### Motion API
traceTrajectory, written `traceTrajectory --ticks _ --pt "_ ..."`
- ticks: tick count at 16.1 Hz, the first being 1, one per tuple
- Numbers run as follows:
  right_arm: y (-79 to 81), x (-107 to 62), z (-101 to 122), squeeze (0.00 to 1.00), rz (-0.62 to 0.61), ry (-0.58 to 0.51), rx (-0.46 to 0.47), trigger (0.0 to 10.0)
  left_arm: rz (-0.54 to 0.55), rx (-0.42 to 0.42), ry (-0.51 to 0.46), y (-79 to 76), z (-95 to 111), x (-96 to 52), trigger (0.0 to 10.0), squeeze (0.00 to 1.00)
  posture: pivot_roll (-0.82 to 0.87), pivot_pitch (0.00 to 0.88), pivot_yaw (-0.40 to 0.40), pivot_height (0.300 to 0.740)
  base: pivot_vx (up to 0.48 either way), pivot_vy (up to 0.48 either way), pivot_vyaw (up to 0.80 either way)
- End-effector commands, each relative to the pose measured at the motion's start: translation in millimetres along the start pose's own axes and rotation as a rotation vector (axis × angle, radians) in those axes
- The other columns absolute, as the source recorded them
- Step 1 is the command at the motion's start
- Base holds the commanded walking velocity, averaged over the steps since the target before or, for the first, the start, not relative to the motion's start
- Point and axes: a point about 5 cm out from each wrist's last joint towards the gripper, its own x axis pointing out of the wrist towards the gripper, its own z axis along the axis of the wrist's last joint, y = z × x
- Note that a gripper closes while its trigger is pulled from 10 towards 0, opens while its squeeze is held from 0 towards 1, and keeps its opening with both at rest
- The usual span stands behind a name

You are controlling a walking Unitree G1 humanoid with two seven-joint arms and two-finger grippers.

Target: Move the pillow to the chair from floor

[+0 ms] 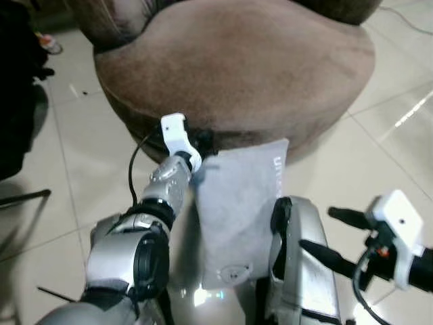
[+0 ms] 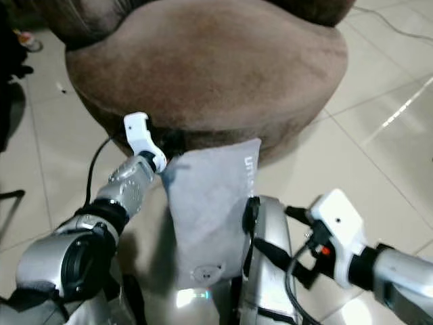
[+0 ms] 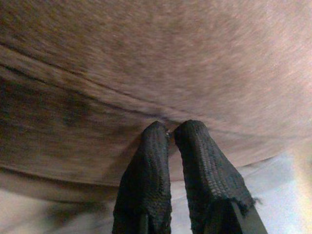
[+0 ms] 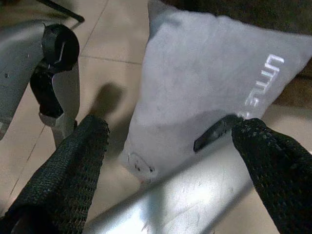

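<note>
From the head views, the grey pillow (image 1: 237, 210) stands on the tiled floor (image 1: 81, 135), leaning against the brown chair (image 1: 237, 68). In the left wrist view, the left gripper (image 3: 170, 132) shows its 2 fingers nearly together against the chair's front, holding nothing I can see. In the right wrist view, the right gripper (image 4: 170, 129) is spread wide, empty, facing the pillow.

Text on pillow (image 4: 204, 83): white letters near one edge of the grey cover; in the right wrist view they seem to read "LITTLE", but the last part is cut off by a dark part in front, so I am not sure.
Same text from the head views: too small and blurred to read.
Round mark near the pillow corner (image 4: 138, 164): a small stitched emblem, nothing readable in it.
Other text: none readable.
</note>
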Motion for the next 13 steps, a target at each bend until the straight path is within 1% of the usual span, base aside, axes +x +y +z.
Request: traceTrajectory --ticks 1,2,3,4,5,6,7,8,9,11,13 --pt "-0.6 0.3 -2.1 0.00 -0.012 0.005 0.002 10.0 0.020 0.034 0.038 2.9 -5.7 -1.4 0.0 0.00 -0.46 0.130 0.018 0.386 0.000 0.000 0.00" --pt "-1.9 2.4 -1.7 0.00 -0.012 0.001 -0.002 10.0 0.061 0.266 0.082 8.8 -5.7 -2.4 10.0 0.00 -0.46 0.129 0.021 0.386 0.000 0.000 0.00" --pt "-2.3 3.1 -1.7 0.00 -0.012 0.000 -0.004 10.0 0.083 0.363 0.090 11.5 -4.7 -2.9 10.0 0.36 -0.46 0.129 0.022 0.386 0.000 0.000 0.00" --pt "-2.7 4.1 -2.3 0.00 -0.014 -0.001 -0.007 10.0 0.055 0.487 0.084 10.3 -2.0 -2.6 10.0 1.00 -0.46 0.132 0.024 0.386 0.000 0.000 0.00" --pt "-2.7 4.7 -2.9 0.00 -0.017 -0.002 -0.010 10.0 0.026 0.547 0.080 8.5 -0.8 -2.4 8.3 1.00 -0.46 0.132 0.029 0.386 0.000 0.000 0.00" --pt "-3.1 5.0 -3.1 0.00 -0.019 -0.003 -0.010 10.0 0.025 0.550 0.084 8.7 -1.5 -2.6 6.7 1.00 -0.46 0.131 0.031 0.386 0.000 0.000 0.00" --pt "-3.5 6.2 -2.9 0.00 -0.022 -0.007 -0.011 10.0 0.026 0.551 0.099 10.5 -3.5 -3.3 9.2 1.00 -0.46 0.132 0.036 0.386 0.000 0.000 0.00" --pt "-3.4 7.1 -2.8 0.00 -0.025 -0.010 -0.011 10.0 -0.010 0.537 0.155 12.1 -8.5 -4.5 10.0 1.00 -0.46 0.133 0.037 0.386 0.000 0.000 0.00" --pt "-3.1 7.3 -3.2 0.00 -0.025 -0.012 -0.011 10.0 -0.047 0.555 0.210 13.7 -12.9 -5.8 10.0 1.00 -0.46 0.136 0.039 0.386 0.000 0.000 0.00" --pt "-2.5 6.3 -5.0 0.00 -0.028 -0.005 -0.011 10.0 -0.006 0.622 0.232 27.2 -8.4 -8.6 10.0 1.00 -0.46 0.136 0.039 0.386 0.000 0.000 0.00" --pt "-2.8 3.9 -5.4 0.00 -0.033 0.004 -0.014 10.0 0.025 0.675 0.249 35.9 -6.1 -10.9 10.0 1.00 -0.47 0.141 0.037 0.386 0.000 0.000 0.00"
